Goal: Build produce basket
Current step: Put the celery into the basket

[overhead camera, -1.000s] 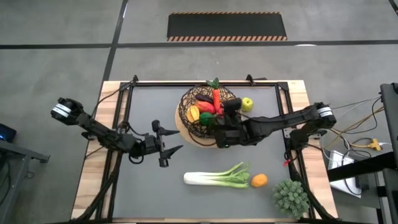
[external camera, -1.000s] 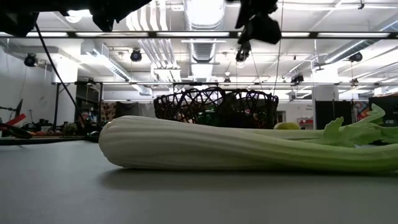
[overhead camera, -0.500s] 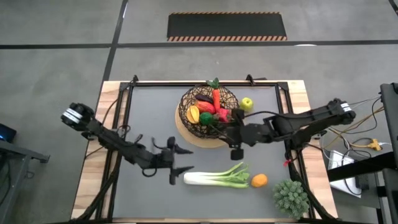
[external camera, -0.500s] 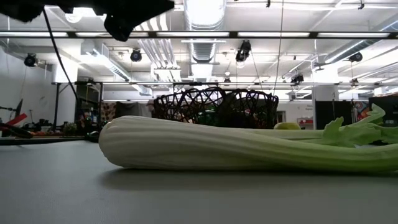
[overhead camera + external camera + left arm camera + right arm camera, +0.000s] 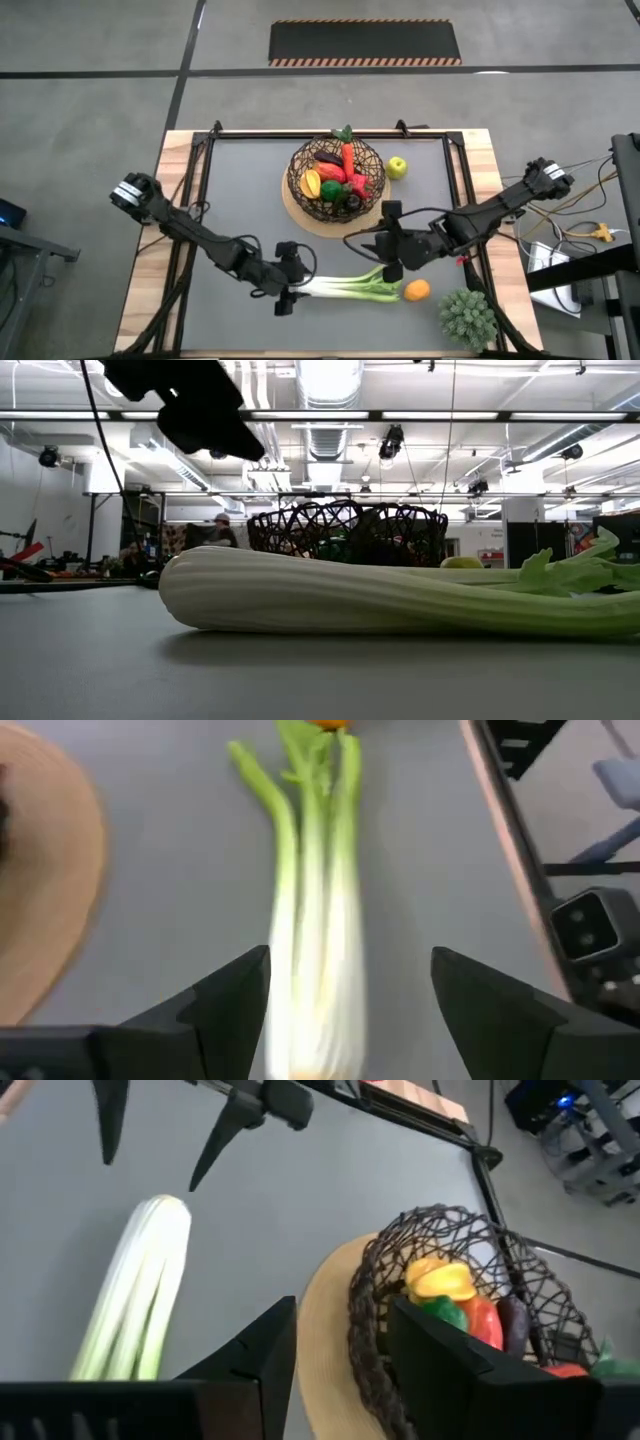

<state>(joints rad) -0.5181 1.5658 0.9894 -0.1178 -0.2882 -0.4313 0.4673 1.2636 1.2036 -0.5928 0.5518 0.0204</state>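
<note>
Your left gripper (image 5: 285,290) hangs wide open over the leek's (image 5: 345,288) white end, at 6 o'clock from the basket (image 5: 336,178); your right gripper (image 5: 390,258), jaws narrow and empty, hovers above the leek's leaves.

Two dark articulated arms, each ending in a two-finger gripper.

The left arm (image 5: 190,232) and right arm (image 5: 490,207) are built of slender black links, each capped at the outer joint by a pale grey banded ring. Thin black cables are looped along the links. The left gripper (image 5: 350,995) is formed of two matte black wedge-shaped fingers, and the right gripper (image 5: 340,1342) of similar broad, flat-faced black fingers on a black crossbar.
</note>
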